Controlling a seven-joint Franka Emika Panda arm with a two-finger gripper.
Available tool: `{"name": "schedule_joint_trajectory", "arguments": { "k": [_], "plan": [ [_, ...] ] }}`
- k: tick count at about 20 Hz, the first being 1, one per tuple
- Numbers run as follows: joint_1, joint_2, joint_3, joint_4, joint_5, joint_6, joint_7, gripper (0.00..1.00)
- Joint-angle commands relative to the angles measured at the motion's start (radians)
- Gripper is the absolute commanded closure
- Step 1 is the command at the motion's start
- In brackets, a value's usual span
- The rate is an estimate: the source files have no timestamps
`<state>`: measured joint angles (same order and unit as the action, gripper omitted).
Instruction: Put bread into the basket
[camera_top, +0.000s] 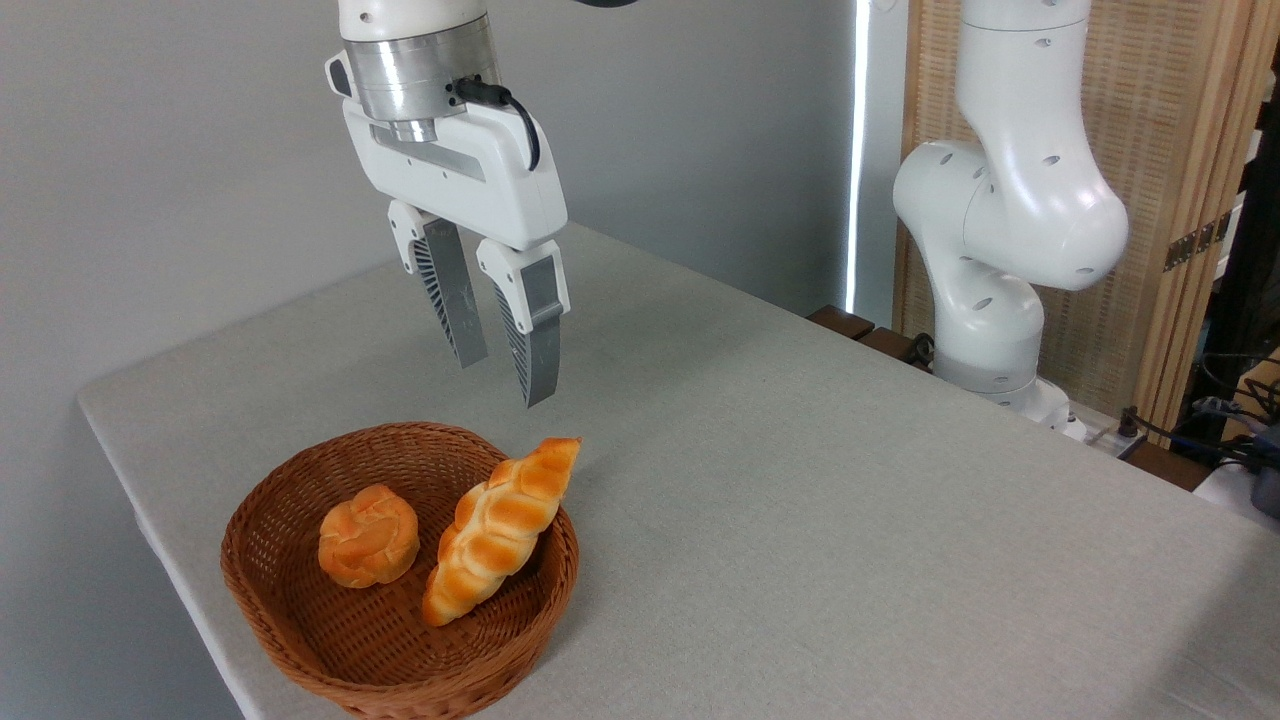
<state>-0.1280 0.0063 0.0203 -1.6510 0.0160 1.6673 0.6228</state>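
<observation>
With the braided loaf (500, 530) lying in the wicker basket (300, 640), one tip over the rim beside the knotted bun (368, 535), I should lift the spread, empty gripper (500, 370) straight up.

Pretty evenly lit, soft and a bit cool, nothing dim. A bright overexposed strip of daylight (857, 150) glows at the back. Shadows on the table (800, 480) are faint and diffuse. Focus is sharp throughout, no obvious edge distortion.
</observation>
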Motion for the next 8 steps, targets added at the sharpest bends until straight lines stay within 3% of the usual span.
{"name": "schedule_joint_trajectory", "arguments": {
  "k": [1,8],
  "plan": [
    [-0.004,0.003,0.013,0.022,0.001,-0.018,0.015,0.00],
    [-0.004,0.003,0.013,0.019,-0.001,0.008,0.015,0.00]
  ]
}}
